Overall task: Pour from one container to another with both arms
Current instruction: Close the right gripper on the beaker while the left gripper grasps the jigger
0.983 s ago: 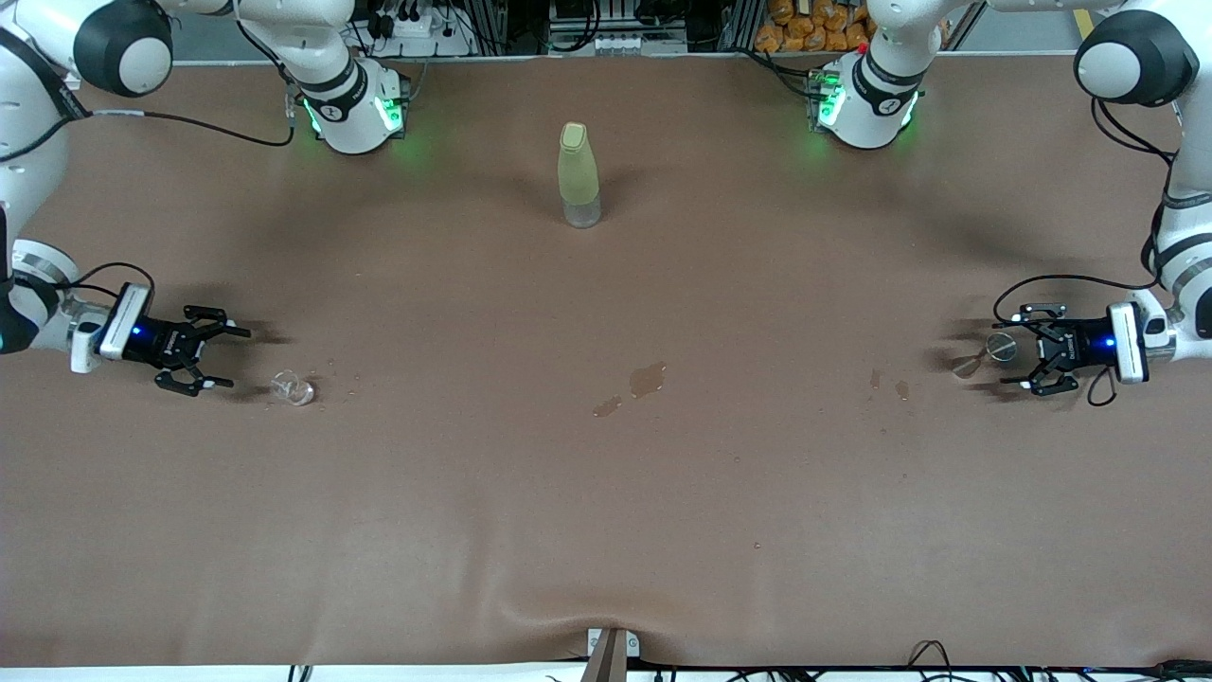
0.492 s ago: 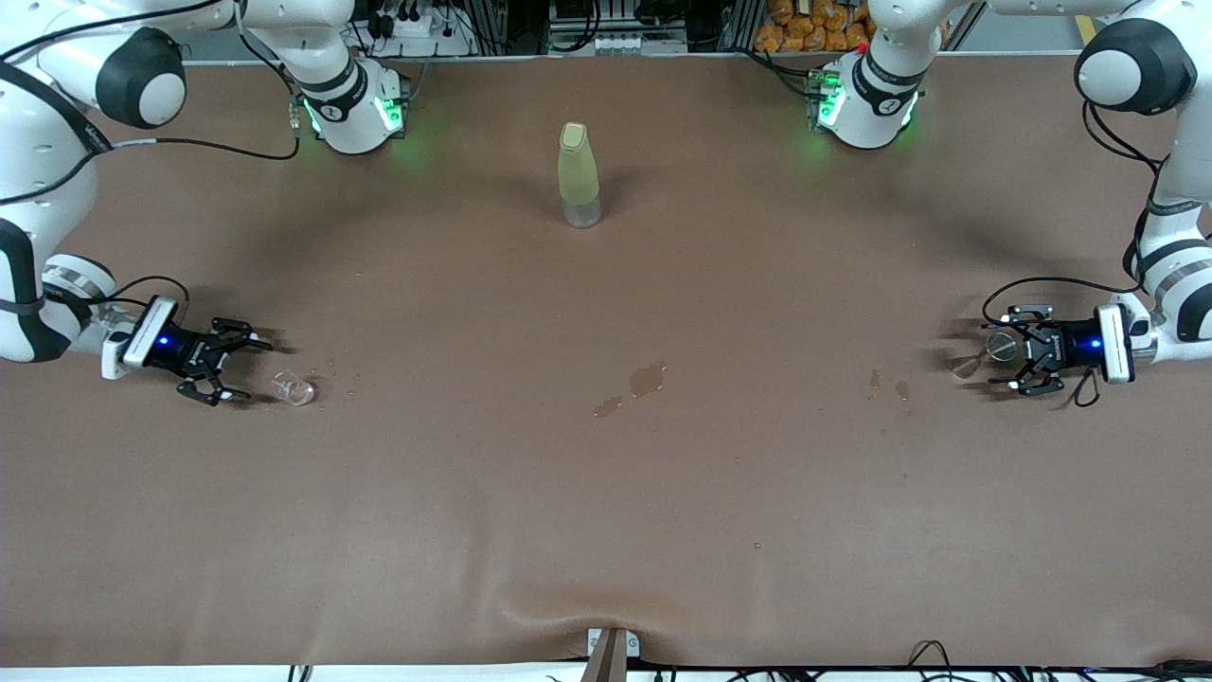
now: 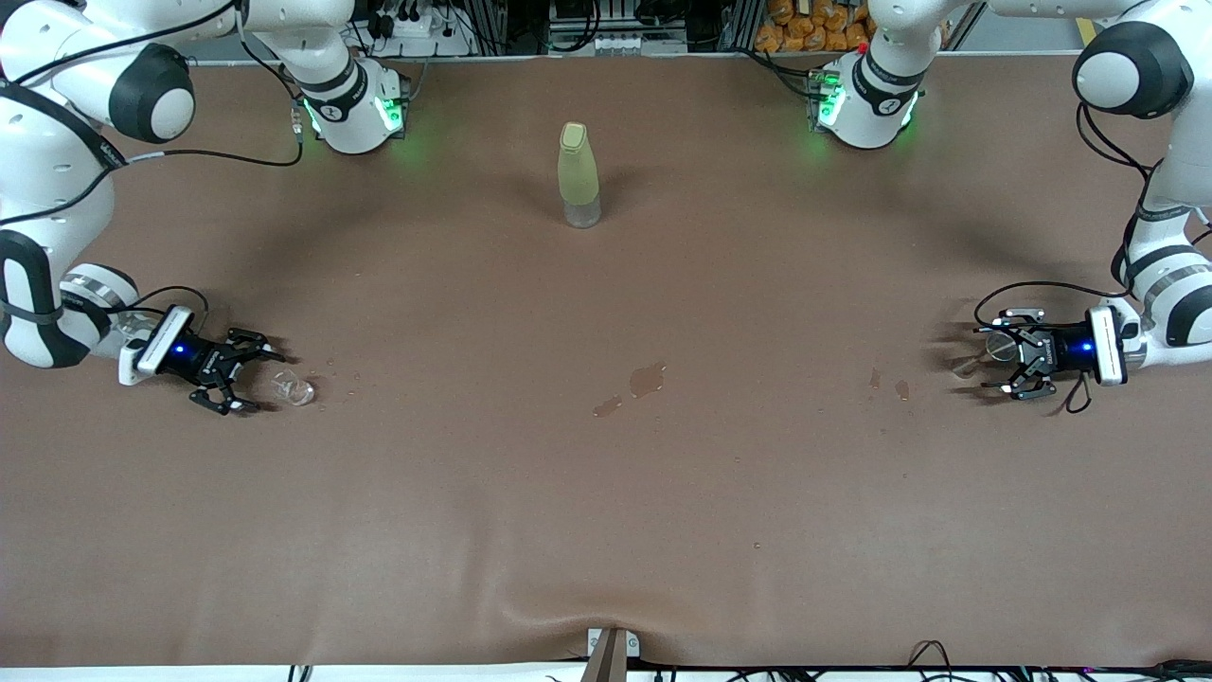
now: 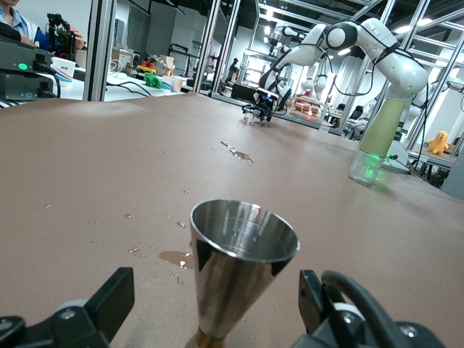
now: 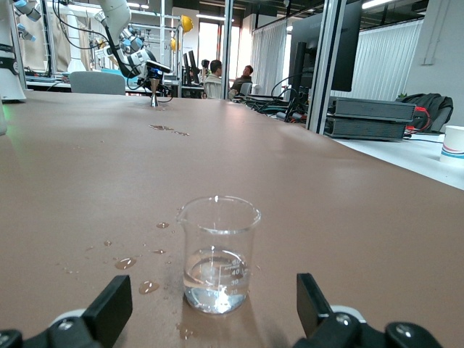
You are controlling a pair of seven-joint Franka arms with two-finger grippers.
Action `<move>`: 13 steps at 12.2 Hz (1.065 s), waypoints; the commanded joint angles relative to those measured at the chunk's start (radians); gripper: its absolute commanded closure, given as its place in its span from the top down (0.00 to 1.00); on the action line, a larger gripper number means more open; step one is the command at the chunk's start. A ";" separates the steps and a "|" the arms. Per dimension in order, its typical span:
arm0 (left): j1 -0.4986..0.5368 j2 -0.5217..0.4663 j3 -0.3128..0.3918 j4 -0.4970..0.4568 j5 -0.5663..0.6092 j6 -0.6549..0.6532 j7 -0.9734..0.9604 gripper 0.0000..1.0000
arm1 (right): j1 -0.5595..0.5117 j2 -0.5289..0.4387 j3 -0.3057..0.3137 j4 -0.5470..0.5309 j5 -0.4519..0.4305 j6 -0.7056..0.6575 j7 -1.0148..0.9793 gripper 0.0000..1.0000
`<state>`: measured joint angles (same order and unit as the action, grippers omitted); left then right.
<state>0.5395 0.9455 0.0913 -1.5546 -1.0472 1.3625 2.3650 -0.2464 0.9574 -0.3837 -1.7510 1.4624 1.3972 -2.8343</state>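
Front view: glass cup (image 3: 293, 388), upright with a little clear liquid, is set at the right arm's end of the table, the right gripper (image 3: 248, 374) spread wide just beside it, nothing held. Steel jigger (image 3: 997, 347), upright at the left arm's end, is bracketed by the wide-open, empty left gripper (image 3: 996, 362), apparently aligned for a side grasp. Yellow-green bottle (image 3: 578, 174) is left well apart between the bases.

Right tool (image 3: 254, 378) has slid up to the glass cup (image 3: 293, 388) — left tool (image 3: 996, 367) crept around the jigger (image 3: 996, 347).

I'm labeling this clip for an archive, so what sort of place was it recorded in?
Most likely a robotics lab or test hall. Two white Franka arms stand at a brown-covered table, the wrist views show more robot arms among aluminium frames, and people sit at desks with monitors.
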 commanded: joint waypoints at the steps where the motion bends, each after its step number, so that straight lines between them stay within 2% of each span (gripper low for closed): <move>1: 0.017 0.026 -0.009 0.021 -0.014 -0.023 0.017 1.00 | -0.031 0.032 0.026 0.004 0.024 -0.020 -0.297 1.00; 3: 0.023 0.026 -0.007 0.021 -0.013 -0.029 0.017 0.98 | -0.027 0.041 0.037 0.004 0.051 -0.018 -0.301 1.00; 9: 0.046 0.055 -0.010 0.024 -0.017 -0.059 0.077 1.00 | -0.004 0.067 0.077 0.002 0.102 -0.012 -0.329 1.00; 13: 0.048 0.081 -0.010 0.048 -0.034 -0.092 0.103 1.00 | -0.004 0.070 0.124 0.002 0.122 0.042 -0.335 1.00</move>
<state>0.5766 1.0082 0.0866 -1.5409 -1.0626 1.2980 2.4578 -0.2461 0.9998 -0.2843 -1.7349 1.5483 1.4229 -2.8457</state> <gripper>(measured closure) 0.000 0.000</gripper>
